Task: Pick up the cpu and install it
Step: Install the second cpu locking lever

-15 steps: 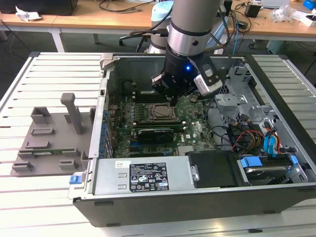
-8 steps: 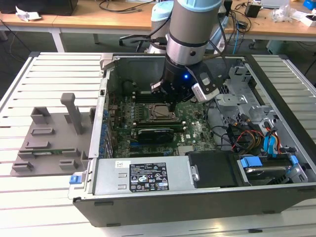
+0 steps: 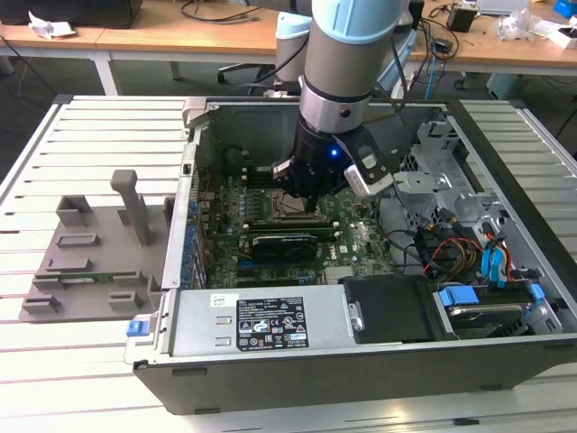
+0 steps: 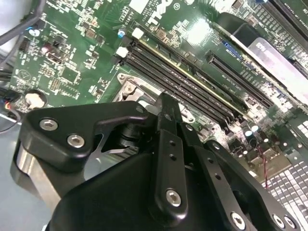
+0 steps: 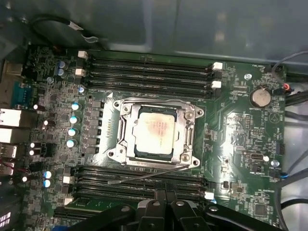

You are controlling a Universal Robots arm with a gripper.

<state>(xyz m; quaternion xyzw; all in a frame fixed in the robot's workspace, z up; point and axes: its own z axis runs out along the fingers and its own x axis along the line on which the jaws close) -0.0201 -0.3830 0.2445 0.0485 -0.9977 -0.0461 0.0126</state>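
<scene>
- The cpu (image 5: 153,131) sits flat inside the metal socket frame (image 5: 120,139) on the motherboard (image 5: 240,134), directly ahead of your gripper (image 5: 166,199) in the first wrist view; its pale top carries a faint reddish smear.
- Your gripper's black fingers (image 4: 168,144) look pressed together in the second wrist view, with no gap visible and nothing seen between them. The fingertips themselves are hidden behind the finger bodies, so treat that as a reading from the linkage.
- In the exterior view, your gripper (image 3: 305,200) hangs low inside the computer case (image 3: 270,361), just above the board; it only partly hides the socket and the chip there.
- A thin wire lever (image 5: 144,177) lies between the gripper and the socket frame, along the frame's near edge. You cannot tell whether it is latched.
- Black memory slots (image 5: 149,72) run beyond the socket on the far side, and another bank (image 5: 139,185) lies between the socket and your fingers, partly cut off by them.
- A round coin battery (image 5: 260,96) sits off to one side of the socket, well apart from the gripper.
- Outside the case, at the exterior view's left, a grey plastic tray (image 3: 90,262) with upright posts rests on the slatted table (image 3: 90,135), far from the gripper.
</scene>
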